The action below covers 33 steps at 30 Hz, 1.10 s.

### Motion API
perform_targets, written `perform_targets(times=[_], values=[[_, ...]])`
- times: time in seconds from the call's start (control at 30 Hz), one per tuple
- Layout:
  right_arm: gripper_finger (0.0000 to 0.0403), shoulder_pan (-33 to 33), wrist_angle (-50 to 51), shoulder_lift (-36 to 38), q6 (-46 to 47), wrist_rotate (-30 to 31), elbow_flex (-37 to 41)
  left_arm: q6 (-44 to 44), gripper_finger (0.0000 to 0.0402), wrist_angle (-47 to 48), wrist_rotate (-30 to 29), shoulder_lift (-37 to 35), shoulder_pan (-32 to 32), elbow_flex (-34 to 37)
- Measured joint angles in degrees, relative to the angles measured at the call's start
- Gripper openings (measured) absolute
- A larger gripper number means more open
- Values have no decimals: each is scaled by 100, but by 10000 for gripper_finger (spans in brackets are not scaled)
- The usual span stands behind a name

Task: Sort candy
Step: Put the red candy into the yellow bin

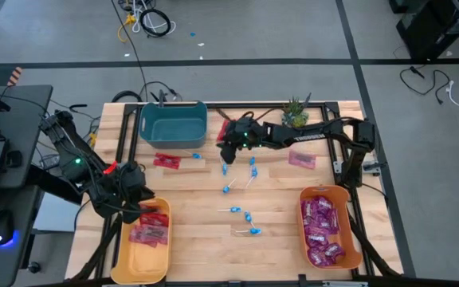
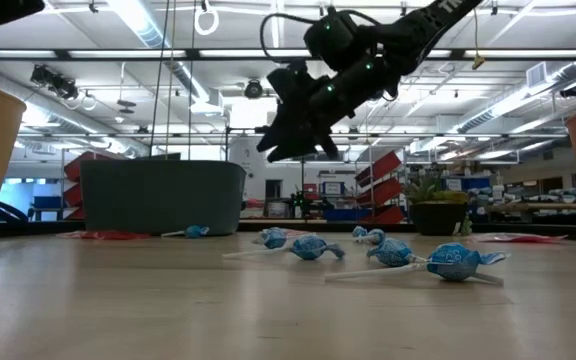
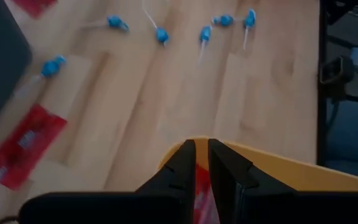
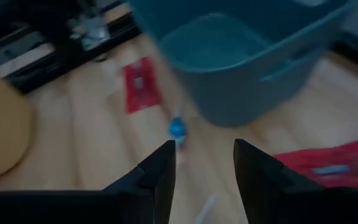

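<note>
While the right gripper [image 1: 228,150] hangs above the desk [image 1: 277,231] with fingers apart and empty, teal bin [image 1: 172,121] just beyond, blue lollipops [image 1: 245,215] scattered below, left gripper [image 1: 138,209] nearly closed over red packets [image 1: 150,229] in the yellow bin [image 1: 140,259].

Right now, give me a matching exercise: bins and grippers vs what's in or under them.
Column 1:
1. teal bin
2. yellow bin
3. orange bin
4. right gripper

Column 2:
A. holds purple-magenta packets
B. holds red packets, left gripper at its rim
C. no candy visible inside
D. open, above the blue lollipops near table centre

Pairs: 1-C, 2-B, 3-A, 4-D
</note>
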<state>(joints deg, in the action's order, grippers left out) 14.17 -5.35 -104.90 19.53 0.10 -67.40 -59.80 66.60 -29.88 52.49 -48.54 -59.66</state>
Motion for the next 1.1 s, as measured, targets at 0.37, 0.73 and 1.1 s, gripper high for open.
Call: perform_targets(times=[0.37,0.73,1.1], values=[[147,402,205,2,141,94,0,750,47,2,-1058,0,1,0],[147,57,242,-11,-1411,866,0,887,47,1,-1446,0,5,0],[147,-140,100,-807,-1988,934,0,938,47,-100,-1463,43,5,0]])
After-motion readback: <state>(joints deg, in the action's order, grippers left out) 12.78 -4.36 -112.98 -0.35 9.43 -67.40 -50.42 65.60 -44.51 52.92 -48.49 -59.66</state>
